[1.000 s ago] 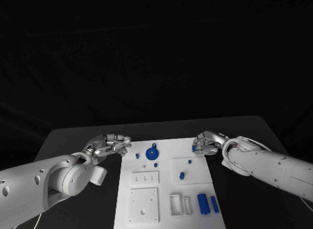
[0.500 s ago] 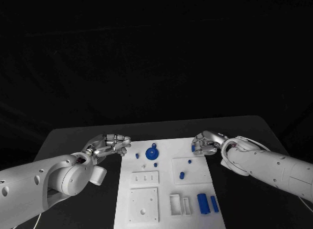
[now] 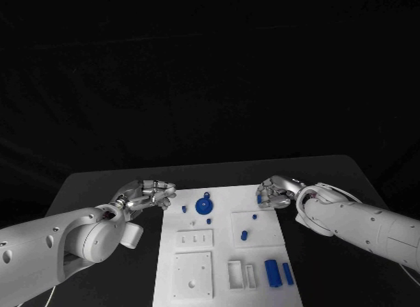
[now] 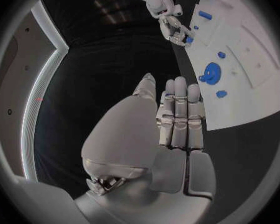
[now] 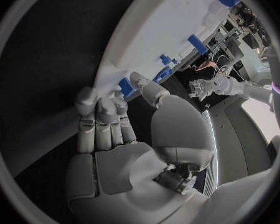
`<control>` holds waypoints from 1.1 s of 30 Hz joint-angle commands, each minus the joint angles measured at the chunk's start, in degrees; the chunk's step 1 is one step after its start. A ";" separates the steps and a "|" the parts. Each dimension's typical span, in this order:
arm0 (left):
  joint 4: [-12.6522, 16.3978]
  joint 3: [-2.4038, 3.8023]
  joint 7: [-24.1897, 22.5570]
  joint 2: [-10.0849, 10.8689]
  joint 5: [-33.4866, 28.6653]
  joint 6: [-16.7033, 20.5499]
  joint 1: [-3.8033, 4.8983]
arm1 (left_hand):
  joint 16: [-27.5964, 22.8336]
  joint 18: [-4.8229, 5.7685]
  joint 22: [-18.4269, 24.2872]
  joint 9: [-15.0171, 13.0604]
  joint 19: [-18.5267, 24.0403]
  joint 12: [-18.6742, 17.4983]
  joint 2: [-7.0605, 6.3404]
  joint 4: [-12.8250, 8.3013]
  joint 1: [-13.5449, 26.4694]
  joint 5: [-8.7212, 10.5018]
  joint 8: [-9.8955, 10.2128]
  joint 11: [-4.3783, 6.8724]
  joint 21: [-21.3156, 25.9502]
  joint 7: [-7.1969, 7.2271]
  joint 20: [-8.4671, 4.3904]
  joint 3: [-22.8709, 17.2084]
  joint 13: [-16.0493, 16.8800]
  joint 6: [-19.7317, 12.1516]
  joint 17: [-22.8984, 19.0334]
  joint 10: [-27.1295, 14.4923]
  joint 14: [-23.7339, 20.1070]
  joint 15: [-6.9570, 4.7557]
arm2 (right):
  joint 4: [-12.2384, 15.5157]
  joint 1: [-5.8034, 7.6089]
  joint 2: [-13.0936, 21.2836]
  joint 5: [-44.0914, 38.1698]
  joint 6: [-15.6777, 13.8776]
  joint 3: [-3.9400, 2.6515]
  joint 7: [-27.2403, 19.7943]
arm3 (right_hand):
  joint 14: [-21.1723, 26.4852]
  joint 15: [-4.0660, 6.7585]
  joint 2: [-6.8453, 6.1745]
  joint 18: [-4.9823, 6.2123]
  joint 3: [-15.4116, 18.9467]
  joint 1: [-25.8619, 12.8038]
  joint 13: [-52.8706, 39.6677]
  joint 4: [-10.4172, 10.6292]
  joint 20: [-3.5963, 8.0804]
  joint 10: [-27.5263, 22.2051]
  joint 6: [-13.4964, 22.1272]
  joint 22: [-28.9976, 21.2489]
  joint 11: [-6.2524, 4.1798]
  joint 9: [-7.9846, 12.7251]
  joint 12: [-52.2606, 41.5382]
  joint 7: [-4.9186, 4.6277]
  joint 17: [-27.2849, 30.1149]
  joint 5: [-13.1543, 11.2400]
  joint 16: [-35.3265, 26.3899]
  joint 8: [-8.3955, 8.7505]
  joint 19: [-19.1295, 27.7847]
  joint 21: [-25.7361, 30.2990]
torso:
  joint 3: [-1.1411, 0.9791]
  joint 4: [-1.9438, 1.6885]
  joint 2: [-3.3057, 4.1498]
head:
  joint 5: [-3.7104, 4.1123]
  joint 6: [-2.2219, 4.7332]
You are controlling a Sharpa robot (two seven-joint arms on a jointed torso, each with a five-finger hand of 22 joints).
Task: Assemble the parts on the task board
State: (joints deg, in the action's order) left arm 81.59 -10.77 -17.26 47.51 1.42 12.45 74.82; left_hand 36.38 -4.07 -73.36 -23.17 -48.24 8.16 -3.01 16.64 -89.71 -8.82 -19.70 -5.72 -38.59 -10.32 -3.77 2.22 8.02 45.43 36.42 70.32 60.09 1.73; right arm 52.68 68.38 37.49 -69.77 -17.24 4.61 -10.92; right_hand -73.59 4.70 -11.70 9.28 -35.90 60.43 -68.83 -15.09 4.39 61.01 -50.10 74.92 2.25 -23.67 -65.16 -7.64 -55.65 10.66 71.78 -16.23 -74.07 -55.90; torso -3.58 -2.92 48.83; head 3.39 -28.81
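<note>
Several small blue parts [image 3: 273, 273] sit on the board [image 3: 224, 256], a flat white plate running lengthwise away from the robot on the matte black desk [image 3: 99, 182]. At the board's far right corner, the right robot hand [image 3: 276, 192] looks pinched on a blue peg [image 3: 259, 199]. At the far left corner, the left robot hand [image 3: 147, 194] hovers just off the edge, fingers together, holding nothing.

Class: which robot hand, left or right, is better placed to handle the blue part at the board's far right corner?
Probably the right robot hand: it sits at the board's far right edge with fingertips at that blue part. The left robot hand rests off the board's left edge, holding nothing.
</note>
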 commanded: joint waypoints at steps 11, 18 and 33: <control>0.16 0.04 -0.16 -0.01 0.20 -1.11 0.02 | -0.30 -0.87 0.11 -0.10 0.03 -0.17 0.29 0.01 -0.29 0.37 0.32 -0.09 -0.39 -0.20 -0.27 0.37 0.11 0.18 0.09 -0.50 -0.16 -0.12 | -0.27 -0.58 -0.17 -1.04 1.24 0.25 1.14 | -0.06 0.59 1.14 5.72 -1.17 0.36 0.17 1.18 0.28 0.10 -2.79 1.00 -1.26 -0.81 -0.25 0.21 -0.43 -2.15 -0.18 -1.92 0.08 -0.30 | 0.02 0.00 -0.01 | -0.01 -0.11; 0.18 0.04 -0.16 0.07 0.21 -1.07 0.02 | -0.30 -0.87 0.12 -0.11 0.03 -0.17 0.32 0.03 -0.27 0.38 0.32 -0.10 -0.40 -0.20 -0.27 0.37 0.13 0.19 0.09 -0.51 -0.16 -0.11 | -0.32 -0.58 -0.06 -1.54 1.10 0.25 1.22 | -0.10 1.48 1.78 5.72 -2.66 0.64 0.45 1.72 0.21 0.39 -5.45 1.02 -2.19 -1.40 -0.17 1.19 -0.60 -4.47 -0.36 -3.18 0.11 -0.41 | 0.03 -0.02 -0.01 | 0.00 -0.14; 0.22 0.04 -0.18 0.11 0.29 -1.07 0.02 | -0.31 -0.87 0.14 -0.12 0.04 -0.14 0.38 0.01 -0.27 0.39 0.33 -0.09 -0.42 -0.19 -0.27 0.35 0.18 0.20 0.10 -0.51 -0.16 -0.12 | 0.01 -0.58 -0.10 -1.88 -0.69 0.25 2.17 | -0.39 2.36 3.54 5.72 -4.05 0.39 0.67 1.89 0.19 1.02 -8.12 1.05 -3.14 -2.31 -0.25 2.19 -0.93 -6.87 -0.46 -4.37 0.01 -0.70 | 0.04 -0.03 -0.02 | 0.04 -0.26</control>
State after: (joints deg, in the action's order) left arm 81.65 -10.77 -17.14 47.66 1.47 12.27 74.82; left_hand 36.38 -4.07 -73.31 -23.21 -48.14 8.16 -3.01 16.64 -89.71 -8.82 -19.70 -5.93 -38.81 -10.32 -3.66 2.22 8.10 45.43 36.45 70.11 60.08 1.73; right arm 52.65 68.19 37.35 -70.46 -18.13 4.63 -10.51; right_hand -73.99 6.76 -8.79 10.18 -39.70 60.71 -68.23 -13.20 4.37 61.98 -56.91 74.91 -0.57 -25.64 -65.17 -4.44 -56.54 3.99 71.56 -20.30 -74.09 -56.35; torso -3.53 -2.93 48.81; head 3.43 -29.03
